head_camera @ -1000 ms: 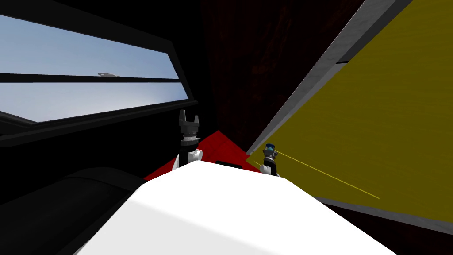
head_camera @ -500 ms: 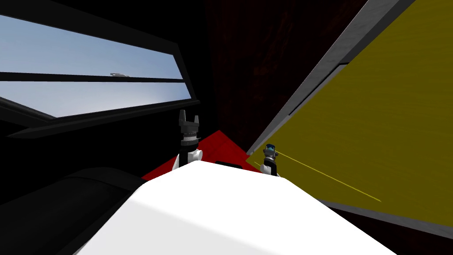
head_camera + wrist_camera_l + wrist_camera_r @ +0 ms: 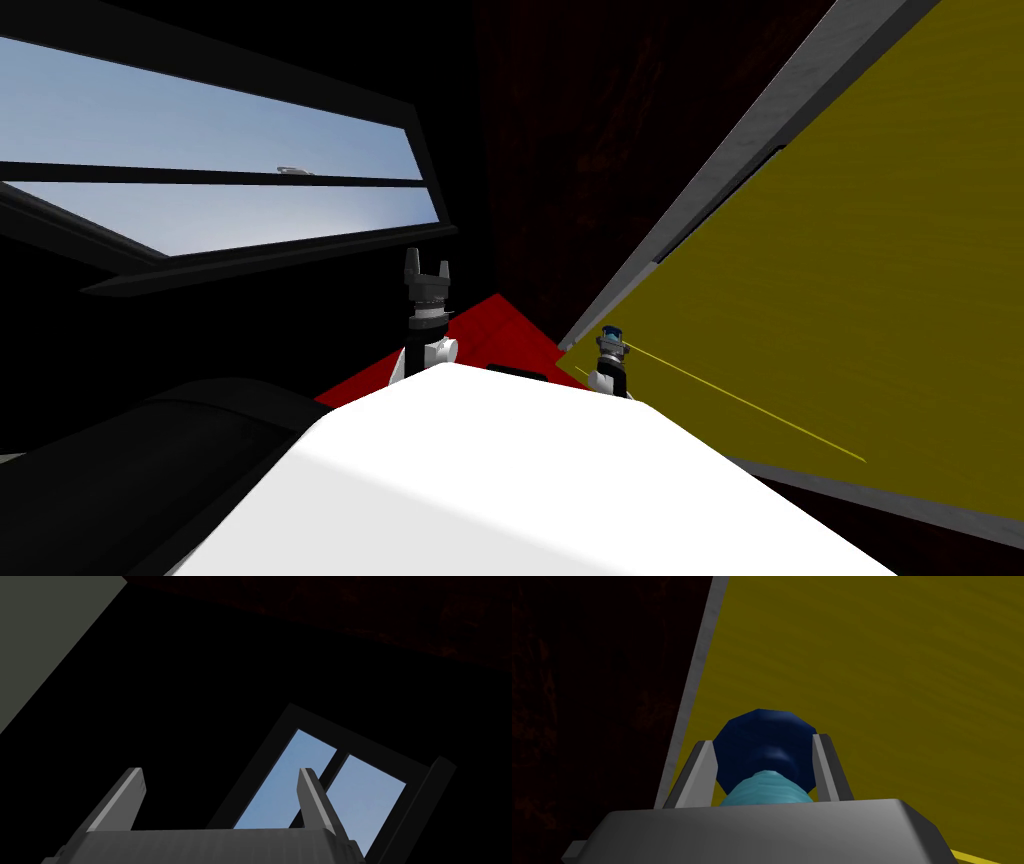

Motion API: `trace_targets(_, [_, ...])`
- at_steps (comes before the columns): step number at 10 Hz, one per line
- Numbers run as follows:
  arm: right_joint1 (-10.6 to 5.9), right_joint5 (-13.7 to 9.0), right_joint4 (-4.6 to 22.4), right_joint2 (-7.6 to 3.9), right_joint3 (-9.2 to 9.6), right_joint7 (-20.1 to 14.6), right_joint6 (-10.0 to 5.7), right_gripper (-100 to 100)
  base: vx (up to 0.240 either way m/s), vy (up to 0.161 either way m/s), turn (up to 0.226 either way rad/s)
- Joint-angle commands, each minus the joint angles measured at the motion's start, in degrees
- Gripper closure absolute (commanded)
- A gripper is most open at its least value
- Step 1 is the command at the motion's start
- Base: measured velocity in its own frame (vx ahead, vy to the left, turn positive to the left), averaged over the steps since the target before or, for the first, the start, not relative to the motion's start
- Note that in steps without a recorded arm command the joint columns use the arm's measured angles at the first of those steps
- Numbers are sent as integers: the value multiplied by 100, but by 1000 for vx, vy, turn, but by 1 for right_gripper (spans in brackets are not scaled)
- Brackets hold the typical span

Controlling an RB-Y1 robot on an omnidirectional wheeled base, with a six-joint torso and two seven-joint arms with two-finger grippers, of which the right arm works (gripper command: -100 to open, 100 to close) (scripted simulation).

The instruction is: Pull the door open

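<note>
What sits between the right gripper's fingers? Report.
The dark blue door knob, clamped in the right gripper, on the yellow door; the right wrist view shows it.

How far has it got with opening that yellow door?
Done: the right tool is shut on the blue knob of the yellow door, gripping it from both sides. In hand: the pull itself. A thin dark line between the door and the grey frame hints that it may be barely ajar. Left: swinging it wide open. The left tool hangs open, idle.
</note>
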Motion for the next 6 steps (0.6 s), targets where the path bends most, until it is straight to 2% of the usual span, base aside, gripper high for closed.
trace_targets(1, [1, -38, 124, 25, 13, -161, 15, 100, -23, -6, 22])
trace_targets(5, [-18, -208, 147, 14, 46, -811, 18, 100, -34, -15, 50])
trace_targets(6, [-18, -208, 147, 14, 46, -819, 18, 100, -25, -8, 35])
